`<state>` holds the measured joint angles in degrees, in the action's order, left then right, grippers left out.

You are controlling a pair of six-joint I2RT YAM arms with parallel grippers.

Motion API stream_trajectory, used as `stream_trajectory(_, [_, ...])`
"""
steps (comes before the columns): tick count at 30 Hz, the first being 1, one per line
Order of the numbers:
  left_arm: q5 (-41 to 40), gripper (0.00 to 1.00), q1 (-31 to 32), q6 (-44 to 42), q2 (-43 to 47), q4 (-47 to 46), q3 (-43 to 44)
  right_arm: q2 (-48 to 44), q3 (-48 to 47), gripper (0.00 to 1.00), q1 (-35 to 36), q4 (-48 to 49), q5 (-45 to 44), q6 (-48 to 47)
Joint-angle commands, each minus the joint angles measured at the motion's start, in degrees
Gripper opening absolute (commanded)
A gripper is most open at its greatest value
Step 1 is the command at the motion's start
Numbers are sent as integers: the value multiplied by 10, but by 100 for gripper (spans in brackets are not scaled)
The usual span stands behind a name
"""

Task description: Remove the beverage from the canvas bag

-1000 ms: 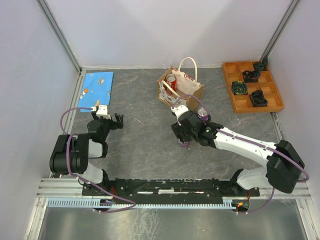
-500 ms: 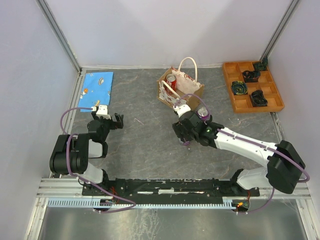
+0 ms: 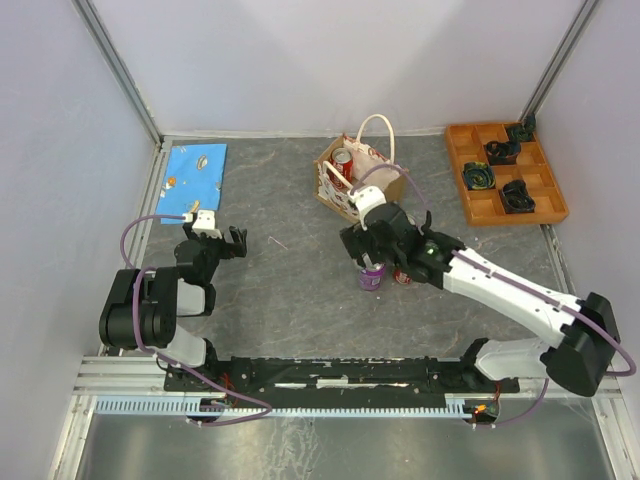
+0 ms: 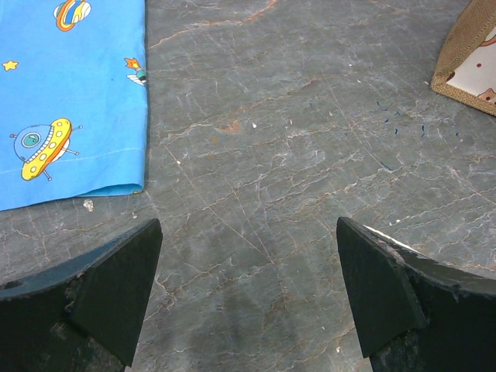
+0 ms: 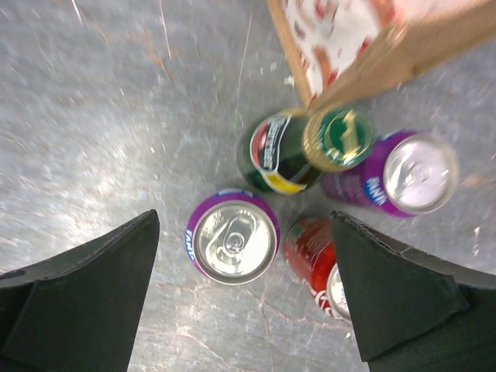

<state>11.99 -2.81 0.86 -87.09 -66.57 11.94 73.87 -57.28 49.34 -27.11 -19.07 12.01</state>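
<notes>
The tan canvas bag (image 3: 385, 182) with white handles stands at the back middle, with a red can (image 3: 343, 164) upright inside it. Its corner shows in the right wrist view (image 5: 364, 46) and the left wrist view (image 4: 473, 54). My right gripper (image 3: 368, 256) is open and empty, above an upright purple can (image 3: 371, 277) on the table. In the right wrist view the gripper (image 5: 244, 225) straddles that purple can (image 5: 232, 239) without touching it. My left gripper (image 3: 222, 240) is open and empty over bare table at the left (image 4: 248, 232).
Beside the purple can stand a red can (image 5: 314, 256), a green bottle (image 5: 291, 151) and a second purple can (image 5: 395, 174), close to the bag. An orange compartment tray (image 3: 490, 205) sits back right. A blue printed cloth (image 3: 195, 170) lies back left (image 4: 70, 93).
My right gripper has let go of the purple can, which now stands on the table, and has risen and shifted toward the bag. The left arm has not moved.
</notes>
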Motion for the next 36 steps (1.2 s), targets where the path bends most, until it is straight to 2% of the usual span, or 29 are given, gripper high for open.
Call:
stream_trajectory(1, [-10, 99, -2, -9, -1, -34, 4, -40, -87, 99, -19, 20, -10, -37])
stream_trajectory(5, [-10, 99, -2, -9, 0, -34, 4, -34, -137, 97, -76, 49, 8, -35])
stream_trajectory(7, [-10, 99, -2, -9, -1, -34, 4, -7, -171, 92, -113, 53, 11, -23])
stream_trajectory(8, [-10, 99, -2, -9, -1, -34, 4, 11, -193, 85, -131, 53, 13, -15])
stream_trajectory(10, [-10, 99, -2, -9, 0, -34, 4, 54, -238, 62, -163, 49, 21, 1])
stream_trajectory(11, [-11, 99, -2, -9, 0, -33, 4, 80, -266, 54, -174, 43, 28, 6])
stream_trajectory(14, [-10, 99, -2, -9, 0, -33, 4, 166, -363, 44, -197, 3, 51, 5])
stream_trajectory(16, [-10, 99, -2, -9, -1, -33, 4, 221, -433, 33, -201, -23, 68, 1])
stream_trajectory(19, [-10, 99, -2, -9, 0, -34, 4, 284, -499, 16, -202, -50, 87, 1])
stream_trajectory(21, [-10, 99, -2, -9, -1, -34, 4, 318, -525, 11, -204, -60, 97, 3])
stream_trajectory(23, [-10, 99, -2, -9, -1, -33, 4, 352, -555, 12, -206, -74, 115, 6])
stream_trajectory(26, [-10, 99, -1, -9, -1, -34, 4, 398, -589, 21, -208, -86, 140, 8])
stream_trajectory(33, [-10, 99, -1, -9, -1, -34, 4, 472, -638, 69, -211, -81, 171, 15])
stream_trajectory(36, [-9, 99, -1, -9, -1, -34, 4, 499, -664, 78, -211, -88, 168, 15])
